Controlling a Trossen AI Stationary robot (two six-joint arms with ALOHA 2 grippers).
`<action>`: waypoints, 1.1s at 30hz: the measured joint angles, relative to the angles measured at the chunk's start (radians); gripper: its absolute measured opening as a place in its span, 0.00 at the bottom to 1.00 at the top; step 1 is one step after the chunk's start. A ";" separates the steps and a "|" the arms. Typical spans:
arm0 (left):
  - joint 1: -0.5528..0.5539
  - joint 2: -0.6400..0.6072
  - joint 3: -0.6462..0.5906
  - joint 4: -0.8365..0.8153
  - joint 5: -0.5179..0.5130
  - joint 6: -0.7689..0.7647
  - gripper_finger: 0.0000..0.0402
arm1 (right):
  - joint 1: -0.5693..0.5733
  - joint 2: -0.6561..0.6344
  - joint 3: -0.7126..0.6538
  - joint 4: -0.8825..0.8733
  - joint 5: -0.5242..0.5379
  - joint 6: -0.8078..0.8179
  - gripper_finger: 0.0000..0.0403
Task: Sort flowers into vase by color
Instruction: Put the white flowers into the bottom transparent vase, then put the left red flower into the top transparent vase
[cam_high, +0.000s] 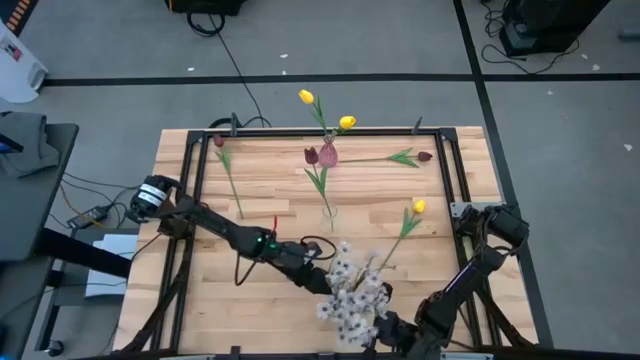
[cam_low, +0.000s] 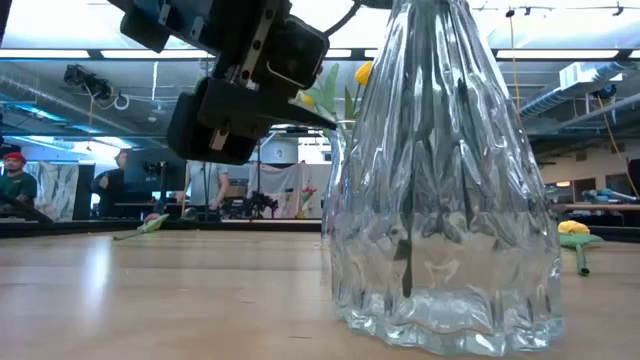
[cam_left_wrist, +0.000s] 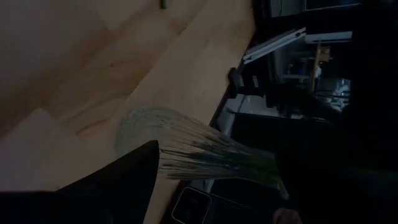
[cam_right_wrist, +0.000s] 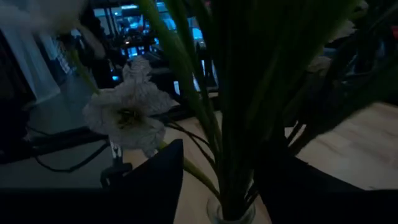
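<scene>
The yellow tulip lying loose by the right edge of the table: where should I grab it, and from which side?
Grip the yellow tulip mid-stem, coming straight down from above. It lies flat on the table, its thin stem bare below the green leaves, so the fingers should probably close across the stem, away from the soft head.

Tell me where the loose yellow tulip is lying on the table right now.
In the high view, the loose yellow tulip lies flat on the table's right half, just right of the white blossoms.

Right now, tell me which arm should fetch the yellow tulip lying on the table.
Right, I judge. The yellow tulip lies on the table's right half, in front of the right arm's base. The right gripper sits by the white blossoms. The left gripper would have to cross those blossoms.
</scene>
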 joint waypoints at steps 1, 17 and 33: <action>0.004 0.000 0.000 -0.003 0.005 0.000 0.81 | 0.004 0.000 0.000 -0.005 0.002 -0.003 0.51; 0.009 0.000 0.000 -0.193 0.091 0.002 0.81 | 0.084 -0.044 0.000 -0.076 0.107 -0.003 0.76; 0.006 -0.379 0.001 -0.847 -0.035 0.219 0.81 | 0.244 -0.331 0.000 -0.507 0.136 0.223 0.76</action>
